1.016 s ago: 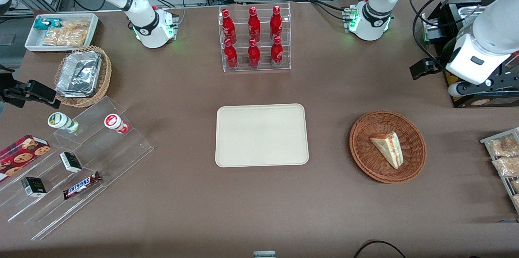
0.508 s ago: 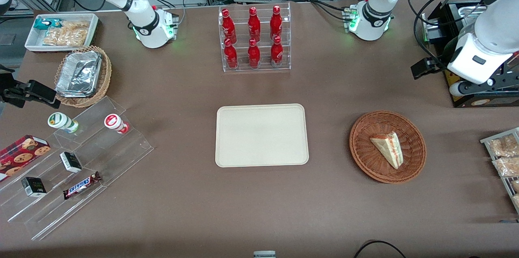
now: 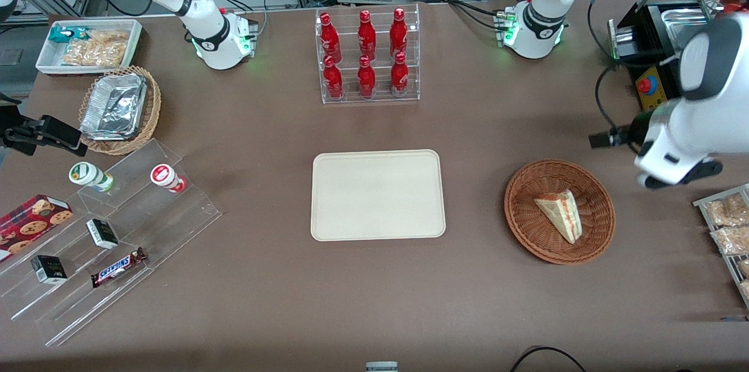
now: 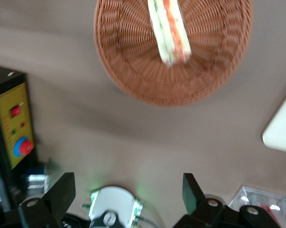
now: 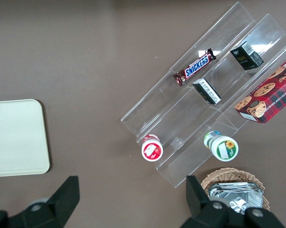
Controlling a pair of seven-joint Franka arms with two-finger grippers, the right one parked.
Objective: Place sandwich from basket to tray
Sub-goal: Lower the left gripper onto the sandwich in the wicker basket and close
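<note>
Your gripper [image 4: 126,192] hangs in the air toward the working arm's end of the table, clear of the tabletop and touching nothing. In the left wrist view its two dark fingers [image 4: 62,190] stand well apart with nothing between them: the jaws are spread and hold no load. In the front view you see only the white wrist body of the arm, at about 2 o'clock from the basket [image 3: 526,228], near it but not over it.

The sandwich [image 3: 560,213] lies inside the basket, resting on the woven floor. It is a pale triangular wedge, and its narrow tip points toward about 5 o'clock in the front view. The red and green filling layers show along its cut edge, which the left wrist view [image 4: 169,29] presents most clearly. The basket sits flat on the brown table [image 3: 374,302].

The tray [image 3: 377,195] lies flat at the middle of the table, at 9 o'clock from the basket and well apart from it. Nothing rests on the tray surface. One rounded tray corner also shows in the left wrist view [image 4: 281,132].

A clear rack of red bottles [image 3: 367,53] stands at 12 o'clock from the tray, farther from the front camera. A yellow control box [image 3: 650,90] with a red button sits at about 1 o'clock from the basket.
</note>
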